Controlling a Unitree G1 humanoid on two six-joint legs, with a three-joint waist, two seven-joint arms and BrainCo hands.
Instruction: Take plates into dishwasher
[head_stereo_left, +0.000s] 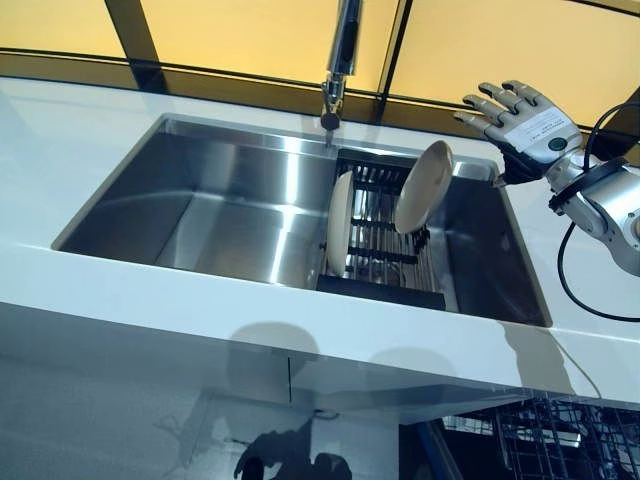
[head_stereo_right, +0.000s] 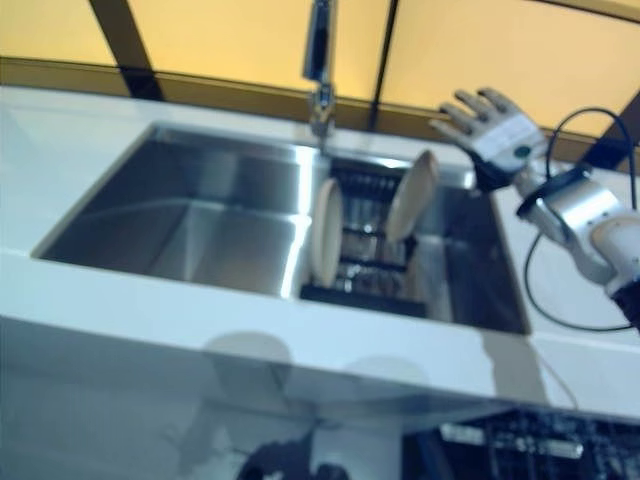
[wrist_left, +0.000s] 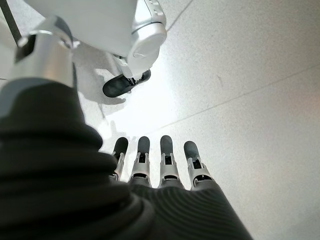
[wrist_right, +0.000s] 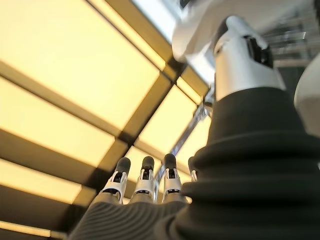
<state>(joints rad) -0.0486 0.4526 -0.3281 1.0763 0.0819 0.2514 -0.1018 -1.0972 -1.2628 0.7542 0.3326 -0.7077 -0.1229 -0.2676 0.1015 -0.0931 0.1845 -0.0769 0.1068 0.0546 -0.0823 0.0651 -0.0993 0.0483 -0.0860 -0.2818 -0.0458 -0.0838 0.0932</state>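
Two cream plates stand on edge in a black rack (head_stereo_left: 385, 250) inside the steel sink (head_stereo_left: 230, 210). One plate (head_stereo_left: 340, 222) is upright at the rack's left side. The other plate (head_stereo_left: 424, 186) leans at the far right of the rack. My right hand (head_stereo_left: 522, 118) hovers open above the sink's far right corner, just right of the leaning plate, fingers straight and holding nothing. My left hand (wrist_left: 160, 167) shows only in the left wrist view, hanging over the floor with straight fingers and nothing in it.
A tap (head_stereo_left: 340, 60) rises behind the sink's middle. White counter (head_stereo_left: 200, 310) surrounds the sink. The dishwasher's dark wire rack (head_stereo_left: 560, 435) shows below the counter at the lower right. Yellow panels (head_stereo_left: 250, 30) line the back wall.
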